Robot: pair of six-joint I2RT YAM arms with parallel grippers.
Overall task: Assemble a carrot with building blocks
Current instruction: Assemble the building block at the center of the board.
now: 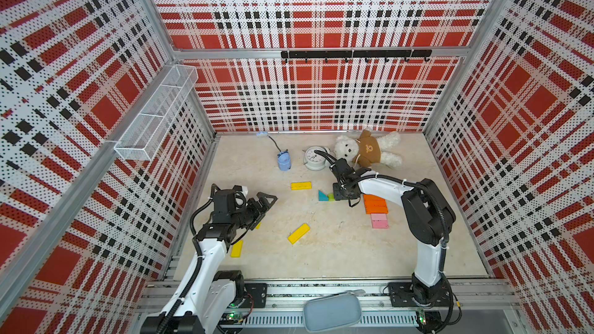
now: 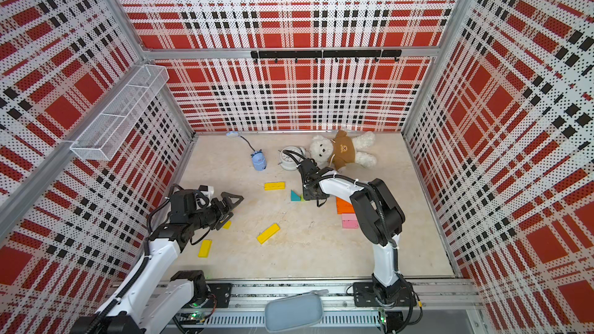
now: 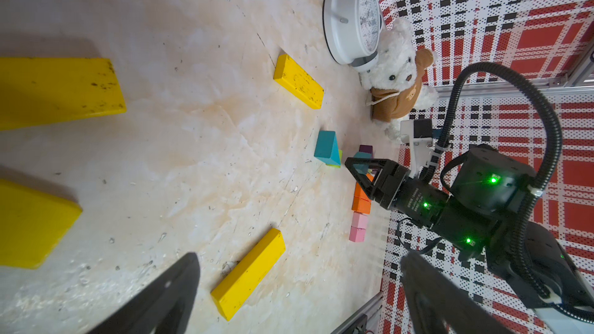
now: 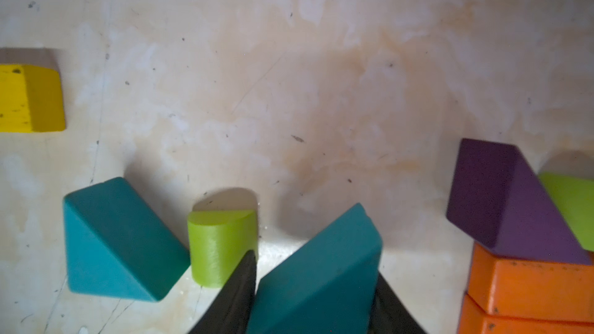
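Observation:
My right gripper [image 4: 316,287] is half open around a teal triangle [image 4: 321,271], held low over the floor. Beside it stand a lime-green stub [image 4: 221,245] and a second teal triangle [image 4: 115,239]. A purple triangle [image 4: 508,200] lies against a row of orange bars [image 4: 530,284], with another lime piece [image 4: 575,207] behind it. In a top view the right gripper [image 1: 345,195] sits between the teal triangle [image 1: 323,195] and the orange bars [image 1: 375,204], with pink bars [image 1: 379,221] nearer the front. Four yellow bars [image 1: 301,185] [image 1: 299,233] [image 1: 237,248] lie scattered. My left gripper [image 1: 265,202] hovers open and holds nothing.
A white alarm clock [image 1: 315,157], a teddy bear [image 1: 366,149] and a small blue gadget [image 1: 284,160] stand at the back. A wire basket [image 1: 154,117] hangs on the left wall. A grey pouch [image 1: 332,311] lies on the front rail.

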